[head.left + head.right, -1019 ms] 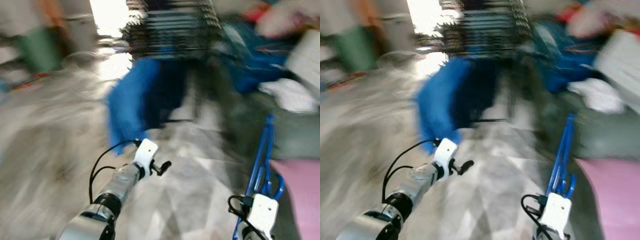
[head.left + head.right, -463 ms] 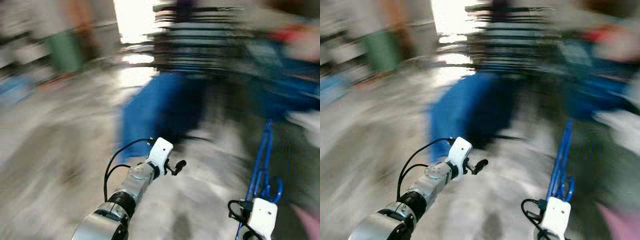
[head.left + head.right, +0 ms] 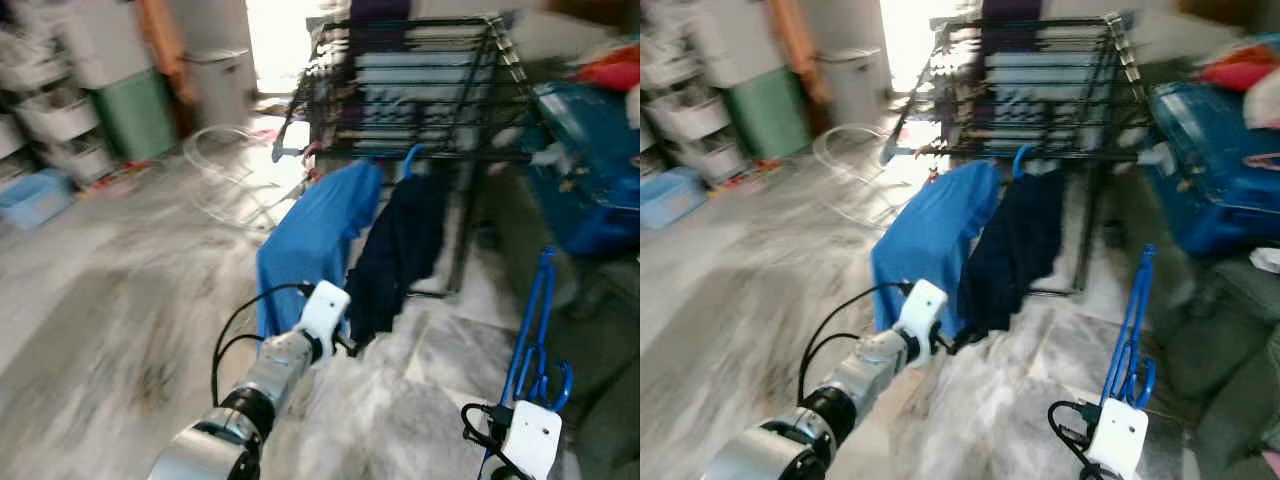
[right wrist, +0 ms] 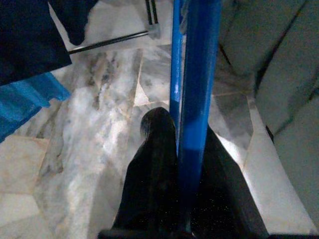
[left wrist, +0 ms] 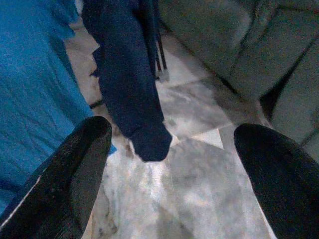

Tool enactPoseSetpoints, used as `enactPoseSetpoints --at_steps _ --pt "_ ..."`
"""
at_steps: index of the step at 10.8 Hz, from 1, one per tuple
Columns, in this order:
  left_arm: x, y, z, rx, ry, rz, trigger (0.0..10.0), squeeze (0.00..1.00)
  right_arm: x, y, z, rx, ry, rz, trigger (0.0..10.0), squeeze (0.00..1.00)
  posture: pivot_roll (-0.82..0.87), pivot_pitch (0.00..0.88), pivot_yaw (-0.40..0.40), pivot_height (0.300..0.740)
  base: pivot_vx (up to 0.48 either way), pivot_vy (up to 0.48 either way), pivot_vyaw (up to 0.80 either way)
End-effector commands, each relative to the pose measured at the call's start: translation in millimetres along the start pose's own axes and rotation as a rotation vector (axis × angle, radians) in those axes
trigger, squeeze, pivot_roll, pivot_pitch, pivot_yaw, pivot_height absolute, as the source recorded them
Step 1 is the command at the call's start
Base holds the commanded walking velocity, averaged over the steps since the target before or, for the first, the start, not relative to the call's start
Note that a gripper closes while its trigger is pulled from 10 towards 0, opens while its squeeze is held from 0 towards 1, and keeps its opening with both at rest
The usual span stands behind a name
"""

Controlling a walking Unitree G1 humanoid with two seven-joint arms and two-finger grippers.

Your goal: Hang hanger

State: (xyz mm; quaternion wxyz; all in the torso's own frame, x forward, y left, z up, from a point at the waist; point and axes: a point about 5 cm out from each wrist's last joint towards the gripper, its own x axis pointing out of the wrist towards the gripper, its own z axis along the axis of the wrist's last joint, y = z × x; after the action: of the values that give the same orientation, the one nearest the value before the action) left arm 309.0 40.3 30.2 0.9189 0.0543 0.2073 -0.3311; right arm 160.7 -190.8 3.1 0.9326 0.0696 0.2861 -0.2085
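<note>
— How many garments on the drying rack (image 3: pixel 420 90)?
— Two: a blue cloth (image 3: pixel 305 250) and a dark garment (image 3: pixel 400 250)

— And the grippers?
— Right gripper (image 4: pixel 182 149) clamps one blue hanger (image 3: pixel 1130 330), upright, low right; left gripper (image 5: pixel 169 169) spread wide, holding nothing

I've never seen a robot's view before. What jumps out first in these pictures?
Straight ahead stands a black drying rack with a bright blue garment and a dark navy garment hanging side by side from its front edge. On the robot's right, the right gripper is shut on a blue hanger that points up toward the rack. The left gripper reaches out open near the navy garment, above the marble floor.
</note>
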Motion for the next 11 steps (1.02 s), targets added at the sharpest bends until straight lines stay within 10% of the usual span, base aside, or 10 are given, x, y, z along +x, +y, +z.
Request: enactPoseSetpoints --at_steps 1,11 --pt "1.2 0.6 2.6 0.009 0.008 0.004 10.0 0.00 -2.8 9.4 3.6 0.049 -0.010 0.010 0.0 0.00 -0.22 0.000 0.035 0.740 0.000 0.000 -0.80" --pt "1.4 -5.9 -1.1 -0.002 -0.001 -0.019 10.0 0.00 -2.1 14.1 -2.7 0.015 0.017 0.045 0.0 0.00 -0.20 0.000 0.025 0.740 0.263 0.000 -0.10"
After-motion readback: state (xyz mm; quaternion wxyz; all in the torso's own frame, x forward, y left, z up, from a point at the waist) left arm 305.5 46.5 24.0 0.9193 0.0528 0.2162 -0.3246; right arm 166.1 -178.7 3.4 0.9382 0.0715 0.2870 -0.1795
